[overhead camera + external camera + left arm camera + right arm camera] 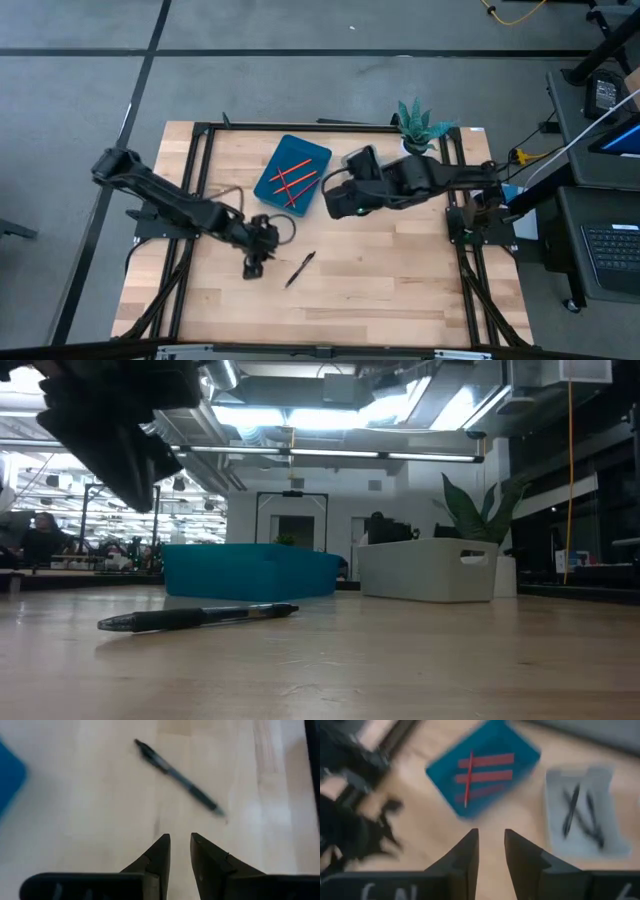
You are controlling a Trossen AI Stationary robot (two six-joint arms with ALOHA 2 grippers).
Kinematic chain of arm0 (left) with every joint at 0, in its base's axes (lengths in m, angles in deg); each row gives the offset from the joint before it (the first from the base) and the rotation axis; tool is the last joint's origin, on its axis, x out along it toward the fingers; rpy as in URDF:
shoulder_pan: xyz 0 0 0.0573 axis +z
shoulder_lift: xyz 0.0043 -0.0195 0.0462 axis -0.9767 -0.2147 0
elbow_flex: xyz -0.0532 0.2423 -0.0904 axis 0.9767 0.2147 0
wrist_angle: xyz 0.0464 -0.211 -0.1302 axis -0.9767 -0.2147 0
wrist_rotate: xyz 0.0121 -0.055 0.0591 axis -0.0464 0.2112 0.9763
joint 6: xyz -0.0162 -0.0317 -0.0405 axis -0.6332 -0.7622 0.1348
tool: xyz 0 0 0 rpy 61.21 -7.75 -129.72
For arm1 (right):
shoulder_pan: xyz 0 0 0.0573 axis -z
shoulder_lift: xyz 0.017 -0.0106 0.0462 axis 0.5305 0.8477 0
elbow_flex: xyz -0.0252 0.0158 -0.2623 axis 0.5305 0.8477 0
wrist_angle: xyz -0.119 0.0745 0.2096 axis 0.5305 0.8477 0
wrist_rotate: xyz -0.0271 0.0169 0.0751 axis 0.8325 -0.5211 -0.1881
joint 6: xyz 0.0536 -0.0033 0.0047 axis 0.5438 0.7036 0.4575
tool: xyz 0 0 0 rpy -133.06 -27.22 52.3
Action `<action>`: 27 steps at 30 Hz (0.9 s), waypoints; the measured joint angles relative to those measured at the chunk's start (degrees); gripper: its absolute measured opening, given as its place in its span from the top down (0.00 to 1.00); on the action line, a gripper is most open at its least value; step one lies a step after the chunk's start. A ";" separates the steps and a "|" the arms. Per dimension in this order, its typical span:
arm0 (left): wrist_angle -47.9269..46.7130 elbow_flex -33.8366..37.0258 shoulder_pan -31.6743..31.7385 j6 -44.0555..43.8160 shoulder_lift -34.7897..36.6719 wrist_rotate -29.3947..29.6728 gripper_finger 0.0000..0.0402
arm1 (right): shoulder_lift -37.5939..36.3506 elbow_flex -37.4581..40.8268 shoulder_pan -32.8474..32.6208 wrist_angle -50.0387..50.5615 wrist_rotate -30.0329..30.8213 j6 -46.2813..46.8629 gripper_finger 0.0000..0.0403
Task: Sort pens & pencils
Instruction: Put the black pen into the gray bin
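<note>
One black pen (300,269) (200,617) (180,777) lies flat on the bare wood. My left gripper (252,268) (180,837) hovers just left of it, fingers a narrow gap apart, touching nothing. Several red pencils (290,180) (487,770) lie in the blue tray (312,152) (522,747). Three black pens (580,815) lie crossed in the pale tray (612,785) (430,570). My right gripper (335,200) (489,832) hangs above the table between the two trays, slightly open and holding nothing. In the high view my right arm covers most of the pale tray.
A potted plant (420,122) (480,510) stands at the far right corner behind the pale tray. A black frame (200,150) runs along the table's left, far and right edges. Bare wood (380,290) lies toward the near edge, right of the loose pen.
</note>
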 joint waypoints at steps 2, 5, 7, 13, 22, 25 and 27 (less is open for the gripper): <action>0.78 -2.52 -0.48 -2.77 -4.00 -0.27 0.83 | -1.18 0.53 -0.18 -1.44 3.88 -3.20 0.77; 0.91 -7.71 -0.50 -5.21 -10.21 -0.04 0.83 | -2.27 0.47 0.13 -0.61 7.69 -7.91 0.77; 0.52 -11.56 -0.18 -6.46 -14.38 1.21 0.83 | -2.57 0.02 0.57 -0.51 9.22 -11.44 0.77; -3.11 -20.21 3.49 -15.84 -25.13 1.45 0.83 | -4.15 0.17 0.61 0.04 9.59 -18.71 0.77; -3.98 -21.88 2.51 -29.78 -27.91 1.03 0.83 | -7.88 0.24 0.56 0.13 10.88 -26.34 0.77; -3.14 -21.88 1.12 -33.04 -27.91 1.89 0.83 | -9.58 0.24 0.56 0.14 12.68 -27.56 0.77; -2.91 -21.90 0.37 -34.49 -27.91 2.38 0.83 | -10.59 0.24 0.56 0.14 14.10 -27.60 0.77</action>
